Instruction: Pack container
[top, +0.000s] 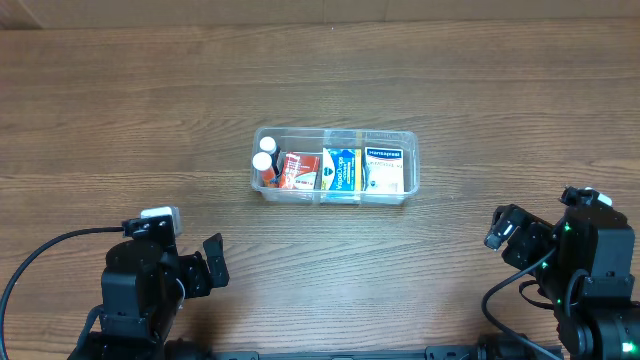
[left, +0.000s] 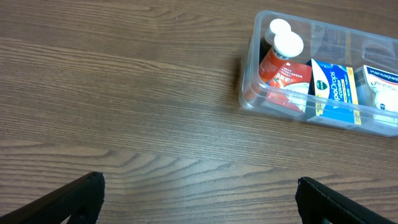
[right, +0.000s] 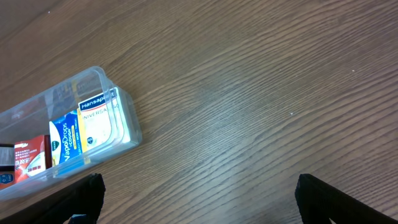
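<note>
The clear plastic container (top: 412, 170) sits mid-table. It holds two white-capped bottles (top: 265, 160), a red box (top: 297, 171), a blue VapoDrops box (top: 340, 171) and a white Hansaplast box (top: 384, 170). It also shows in the left wrist view (left: 249, 87) and the right wrist view (right: 127, 118). My left gripper (top: 212, 262) is open and empty over bare table at the front left. My right gripper (top: 500, 228) is open and empty at the front right. Both are well apart from the container.
The wooden table (top: 130, 120) spreads around the container on every side. A black cable (top: 40, 255) runs from the left arm at the front left edge.
</note>
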